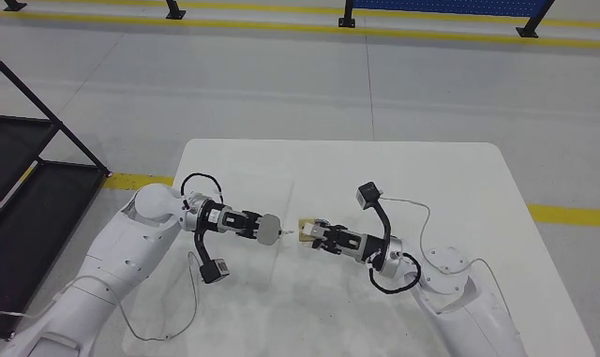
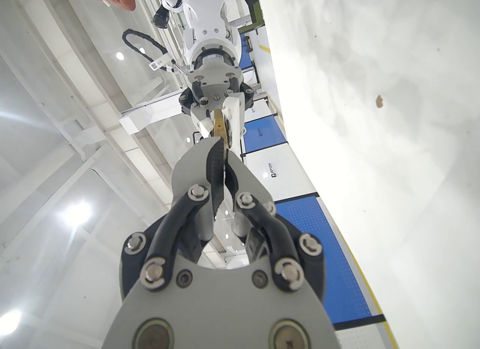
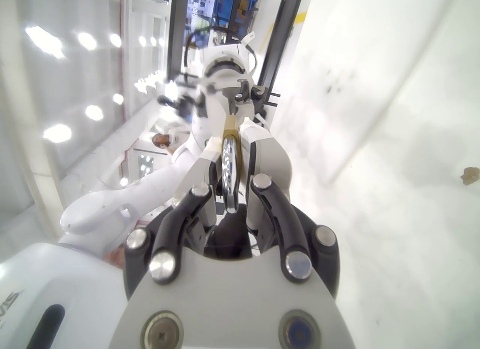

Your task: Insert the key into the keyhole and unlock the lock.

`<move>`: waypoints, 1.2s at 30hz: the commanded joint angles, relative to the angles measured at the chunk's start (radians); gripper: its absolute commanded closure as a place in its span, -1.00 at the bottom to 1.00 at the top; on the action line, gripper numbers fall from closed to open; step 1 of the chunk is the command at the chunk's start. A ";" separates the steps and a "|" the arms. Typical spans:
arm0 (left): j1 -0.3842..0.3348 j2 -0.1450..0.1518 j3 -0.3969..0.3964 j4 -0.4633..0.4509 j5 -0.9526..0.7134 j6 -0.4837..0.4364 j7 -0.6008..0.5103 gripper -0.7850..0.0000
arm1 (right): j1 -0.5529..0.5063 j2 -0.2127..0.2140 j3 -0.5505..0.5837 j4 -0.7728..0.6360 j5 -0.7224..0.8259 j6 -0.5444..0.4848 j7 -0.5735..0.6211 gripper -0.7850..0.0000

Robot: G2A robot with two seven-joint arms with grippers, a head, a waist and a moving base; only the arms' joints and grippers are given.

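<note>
Left gripper point(image 1: 273, 229) faces lock point(image 1: 305, 230) in right gripper point(image 1: 313, 232).

Gleams as polished metal on the small brass-yellow padlock point(image 3: 229, 155), turns to matt ribbed black rubber on the pads point(image 2: 214, 172) of the left gripper point(image 2: 223, 151), lies smooth and matt across the white table top point(image 2: 375, 47).

Counted: one brass-coloured metal padlock point(image 3: 229, 163), one white rectangular table point(image 1: 422, 179), one small brown fleck point(image 2: 379, 101) on the tabletop. Robot grippers number two: a left gripper point(image 2: 221, 152) and a right gripper point(image 3: 229, 140), each with two fingers point(image 2: 215, 172). White jointed robot arms: two, left arm point(image 1: 141, 228) and right arm point(image 1: 452, 271).
</note>
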 commanded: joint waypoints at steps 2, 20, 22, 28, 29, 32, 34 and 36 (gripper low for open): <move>-0.004 -0.001 0.006 0.001 -0.003 0.001 -0.001 1.00 | -0.002 0.001 -0.001 -0.003 -0.002 0.001 0.000 1.00; -0.020 -0.005 0.030 0.007 -0.014 -0.005 0.005 1.00 | 0.001 0.002 -0.006 0.002 0.004 0.004 0.003 1.00; -0.020 -0.005 0.032 0.007 -0.017 -0.004 0.005 1.00 | 0.001 0.002 -0.006 0.002 0.004 0.004 0.003 1.00; -0.022 -0.005 0.037 0.011 -0.018 -0.003 0.004 1.00 | 0.001 0.002 -0.006 0.002 0.004 0.004 0.003 1.00; -0.023 -0.005 0.037 0.011 -0.018 -0.003 0.003 1.00 | 0.001 0.002 -0.006 0.002 0.004 0.004 0.003 1.00; -0.024 -0.005 0.039 0.009 -0.019 -0.003 0.003 1.00 | 0.001 0.002 -0.006 0.002 0.004 0.004 0.003 1.00; -0.024 -0.005 0.040 0.009 -0.021 -0.003 0.003 1.00 | 0.001 0.002 -0.006 0.002 0.004 0.004 0.003 1.00; -0.025 -0.004 0.040 0.009 -0.022 -0.003 0.004 1.00 | 0.001 0.002 -0.006 0.002 0.004 0.004 0.003 1.00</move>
